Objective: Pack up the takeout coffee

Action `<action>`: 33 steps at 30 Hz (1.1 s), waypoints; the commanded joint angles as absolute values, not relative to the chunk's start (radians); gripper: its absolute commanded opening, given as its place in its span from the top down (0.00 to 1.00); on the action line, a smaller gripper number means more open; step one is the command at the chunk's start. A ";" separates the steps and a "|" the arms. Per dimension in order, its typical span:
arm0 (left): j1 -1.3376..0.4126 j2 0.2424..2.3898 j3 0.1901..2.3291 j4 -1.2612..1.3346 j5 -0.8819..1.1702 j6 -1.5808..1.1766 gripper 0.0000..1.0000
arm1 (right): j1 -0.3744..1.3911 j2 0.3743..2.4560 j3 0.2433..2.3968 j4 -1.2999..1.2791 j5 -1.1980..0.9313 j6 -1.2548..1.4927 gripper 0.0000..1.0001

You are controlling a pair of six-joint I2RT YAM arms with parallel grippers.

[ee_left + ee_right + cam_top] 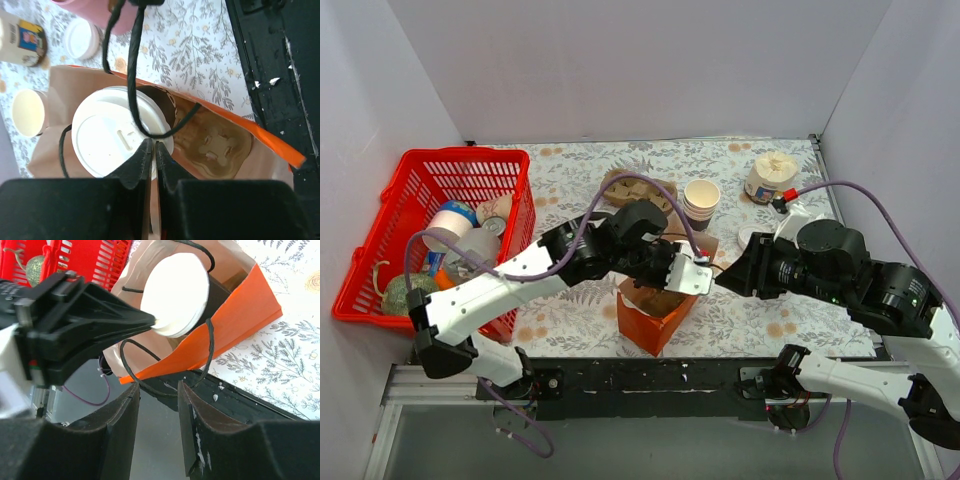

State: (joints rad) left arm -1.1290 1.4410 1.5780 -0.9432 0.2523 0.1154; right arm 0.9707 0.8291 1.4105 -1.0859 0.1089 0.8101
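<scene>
The takeout coffee (112, 140) shows its round white lid from above, inside the mouth of an orange paper bag (272, 145) with black cord handles. My left gripper (152, 146) is shut on the lid's rim. In the right wrist view the lid (175, 295) sits tilted in the bag (240, 315), pinched by the left fingers (125, 320). My right gripper (159, 390) is open, with one handle loop hanging between its jaws. From above, the left gripper (672, 268) hides the cup over the bag (655, 320); the right gripper (725, 278) is beside it.
A cardboard cup carrier (215, 145) lies in the bag's bottom. A red basket (460, 175) of items stands at the left. A stack of lidless cream cups (701, 198), a jar (767, 178) and a loose white lid (752, 237) stand behind the bag.
</scene>
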 commanded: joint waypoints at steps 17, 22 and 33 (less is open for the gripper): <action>-1.134 1.181 1.646 -0.963 0.322 0.129 1.00 | 0.939 1.107 1.727 -0.934 0.364 0.624 0.35; -1.134 1.138 1.681 -0.951 0.210 0.121 1.00 | 0.783 1.196 1.711 -0.937 0.115 0.607 0.35; -1.132 1.035 1.703 -0.956 0.124 0.161 1.00 | 0.545 1.181 1.476 -0.769 -0.340 0.563 0.40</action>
State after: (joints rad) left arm -1.1290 1.0657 1.7027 -0.9554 0.1600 0.1417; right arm 0.5507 1.2106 1.4742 -0.8440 -0.1715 0.5949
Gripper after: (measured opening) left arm 0.030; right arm 0.621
